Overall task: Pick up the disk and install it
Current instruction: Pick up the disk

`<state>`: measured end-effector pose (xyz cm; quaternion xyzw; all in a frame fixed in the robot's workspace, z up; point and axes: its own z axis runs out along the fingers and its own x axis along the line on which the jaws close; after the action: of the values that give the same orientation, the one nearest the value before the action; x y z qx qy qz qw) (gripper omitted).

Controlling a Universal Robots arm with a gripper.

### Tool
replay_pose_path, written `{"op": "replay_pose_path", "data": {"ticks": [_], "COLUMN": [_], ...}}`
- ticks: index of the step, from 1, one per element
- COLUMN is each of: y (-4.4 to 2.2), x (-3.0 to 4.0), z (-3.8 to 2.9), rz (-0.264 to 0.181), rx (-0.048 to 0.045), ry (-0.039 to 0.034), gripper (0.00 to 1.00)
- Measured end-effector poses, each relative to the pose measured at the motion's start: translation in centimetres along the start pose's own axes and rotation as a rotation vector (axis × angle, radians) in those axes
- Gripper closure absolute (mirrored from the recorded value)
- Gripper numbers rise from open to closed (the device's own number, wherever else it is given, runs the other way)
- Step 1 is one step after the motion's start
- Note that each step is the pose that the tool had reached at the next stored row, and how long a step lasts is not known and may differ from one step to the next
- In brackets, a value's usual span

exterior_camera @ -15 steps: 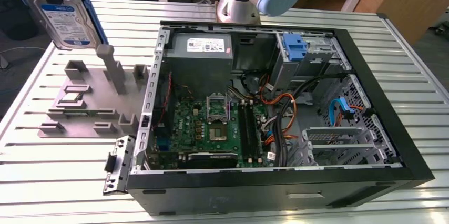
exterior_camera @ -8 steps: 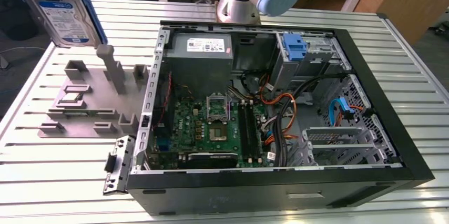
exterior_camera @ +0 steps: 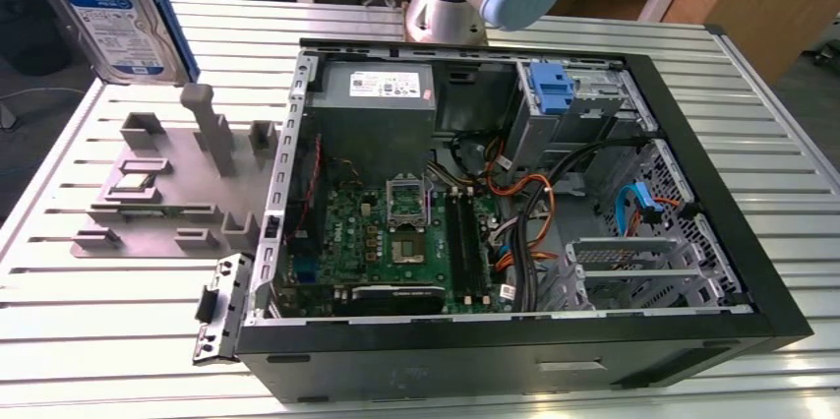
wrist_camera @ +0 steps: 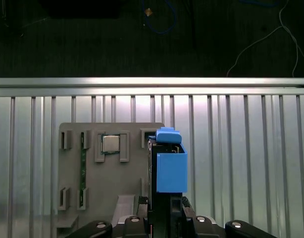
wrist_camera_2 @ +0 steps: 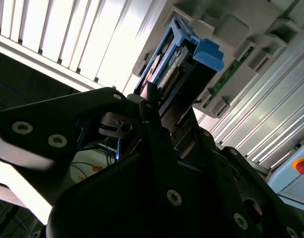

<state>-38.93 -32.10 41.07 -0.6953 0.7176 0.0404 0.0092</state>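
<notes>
Where the gripper (wrist_camera: pixel 167 206) comes to its tip, the black jaws are closed tight on one end of the disk (wrist_camera: pixel 170 166), which they hold on edge.

- Disk: silver drive in a blue carrier frame. In the exterior view it hangs upright in the air at the upper left (exterior_camera: pixel 121 28), label facing the camera.
- Below it: grey parts fixture (wrist_camera: pixel 107 171). The disk is over the fixture's edge, clear of its posts.
- In the fixture: a processor chip (wrist_camera: pixel 110 144) and a green memory stick (wrist_camera: pixel 83 168), each in its own slot.
- Support: slatted metal table (exterior_camera: pixel 105 311).
- Beside the fixture, toward the exterior view's right: open computer case (exterior_camera: pixel 735 242) with the motherboard (exterior_camera: pixel 393 237) exposed and a blue bracket (exterior_camera: pixel 553 90) in its far corner.
</notes>
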Motion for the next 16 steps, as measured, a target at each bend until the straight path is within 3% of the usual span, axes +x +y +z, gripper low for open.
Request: {"op": "replay_pose_path", "data": {"ticks": [7, 16], "y": [0.0, 0.03], "x": [0.0, -0.06], "z": [-0.07, -0.8], "rz": [0.0, 0.0], "rx": [-0.0005, -0.0002], "ry": [0.0002, 0.0001], "gripper": [0.65, 0.65]}}
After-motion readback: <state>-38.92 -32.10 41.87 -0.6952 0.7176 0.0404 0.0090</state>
